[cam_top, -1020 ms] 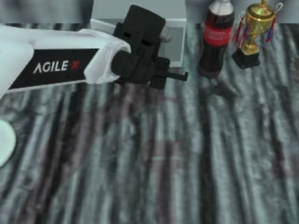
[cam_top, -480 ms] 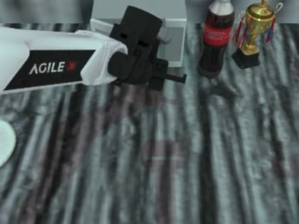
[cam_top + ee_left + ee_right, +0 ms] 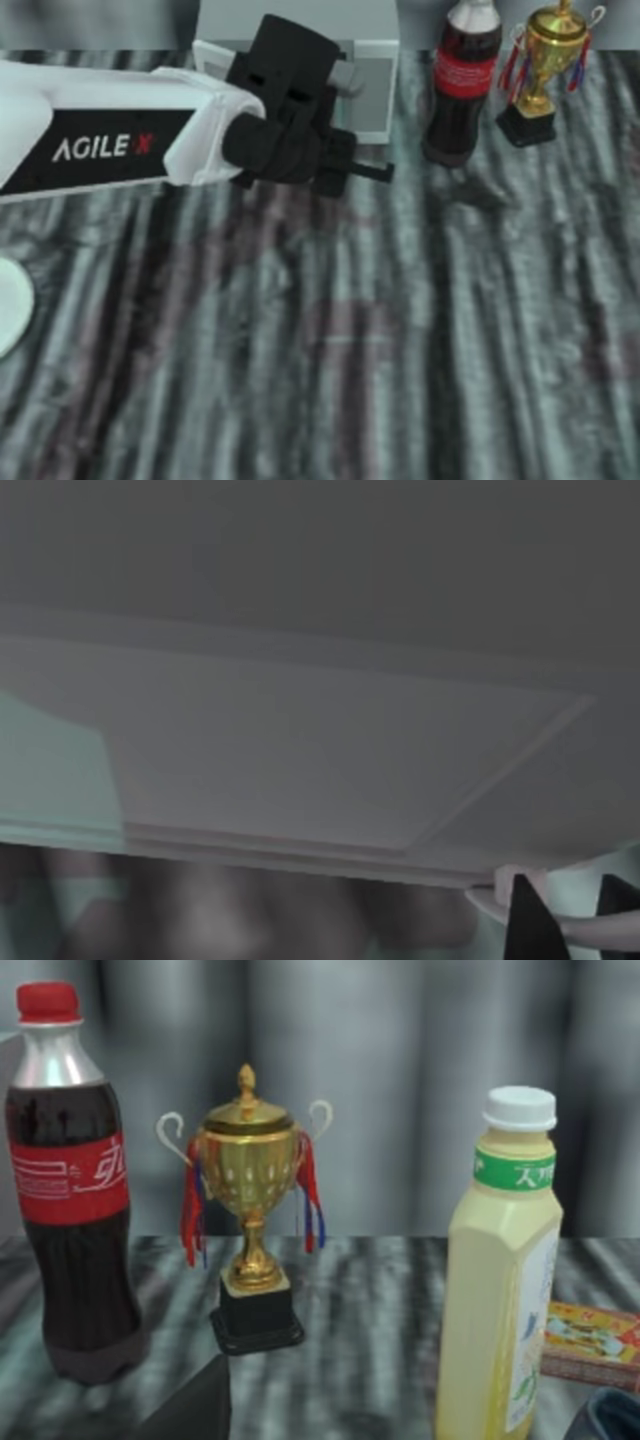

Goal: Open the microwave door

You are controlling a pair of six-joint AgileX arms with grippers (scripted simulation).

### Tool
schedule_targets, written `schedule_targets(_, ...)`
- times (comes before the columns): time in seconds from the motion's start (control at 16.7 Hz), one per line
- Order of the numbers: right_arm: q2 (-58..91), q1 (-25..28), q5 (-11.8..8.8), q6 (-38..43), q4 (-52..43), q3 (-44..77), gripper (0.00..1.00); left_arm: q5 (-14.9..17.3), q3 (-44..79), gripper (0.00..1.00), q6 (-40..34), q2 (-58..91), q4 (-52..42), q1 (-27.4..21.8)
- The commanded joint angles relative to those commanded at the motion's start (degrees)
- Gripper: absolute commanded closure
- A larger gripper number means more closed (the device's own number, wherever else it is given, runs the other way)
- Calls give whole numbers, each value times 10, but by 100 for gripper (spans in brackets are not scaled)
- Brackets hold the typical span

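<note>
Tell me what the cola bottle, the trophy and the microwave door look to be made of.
Cola bottle: seemingly clear glossy plastic, dark liquid showing through, red cap and label. Trophy: shiny gold cup, metal or plated plastic, on a black glossy base. Microwave door: matte light-grey panel, painted metal or plastic; can't tell. Left hand works at it.

Left arm (image 3: pixel 110 140) showing a white shell with black panel reading "AGILE X"; behind the gripper (image 3: pixel 345 85), a blocky black wrist housing.
</note>
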Motion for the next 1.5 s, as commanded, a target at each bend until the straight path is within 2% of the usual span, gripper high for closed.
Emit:
schedule_targets(1.2,0,0,0,0,0,0,0,0,0,100,0,0,0,0)
schedule_targets(1.5,0,0,0,0,0,0,0,18,-14,100,17,-10,6,4)
